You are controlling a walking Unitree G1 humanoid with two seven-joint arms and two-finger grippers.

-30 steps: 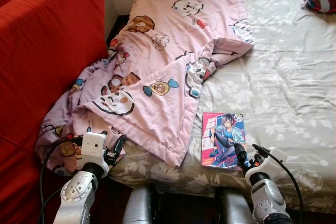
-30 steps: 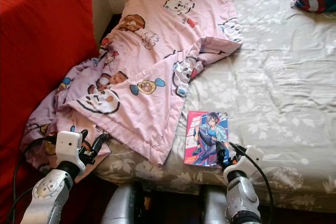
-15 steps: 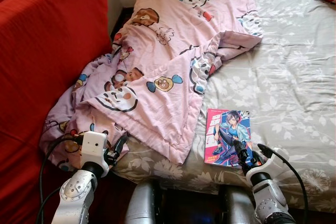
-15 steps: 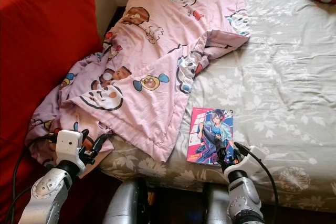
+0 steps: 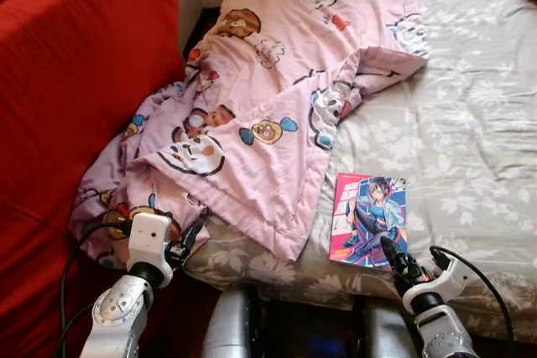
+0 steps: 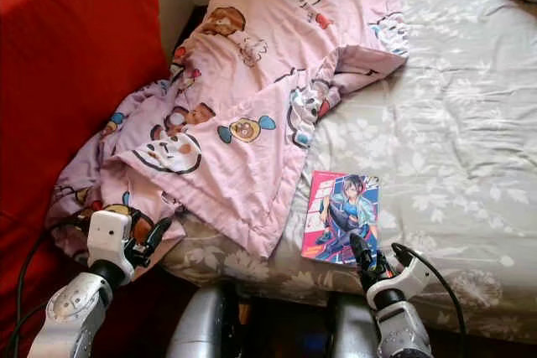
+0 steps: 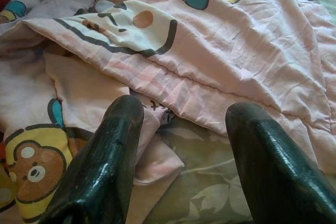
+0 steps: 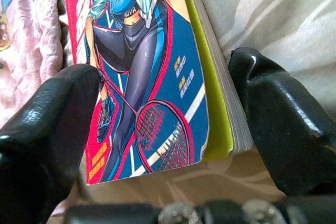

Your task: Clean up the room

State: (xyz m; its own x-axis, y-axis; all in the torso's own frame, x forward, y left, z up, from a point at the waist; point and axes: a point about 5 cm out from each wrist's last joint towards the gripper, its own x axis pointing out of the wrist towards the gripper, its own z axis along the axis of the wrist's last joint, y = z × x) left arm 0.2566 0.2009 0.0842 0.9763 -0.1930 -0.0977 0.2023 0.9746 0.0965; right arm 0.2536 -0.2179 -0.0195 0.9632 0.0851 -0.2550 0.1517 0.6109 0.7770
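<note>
While open, right gripper [image 8: 163,129] straddles book [image 8: 152,77].

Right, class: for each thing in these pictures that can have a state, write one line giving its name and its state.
Pink blanket: crumpled, partly folded over, one end hanging off the bed's edge.
Comic book: closed, flat on the bed, cover up.
Bed sheet: spread out, wrinkled.
Left claw: open, at the blanket's hanging edge, holding nothing.
Right claw: open, fingers on either side of the book's near end, not clamped.
</note>
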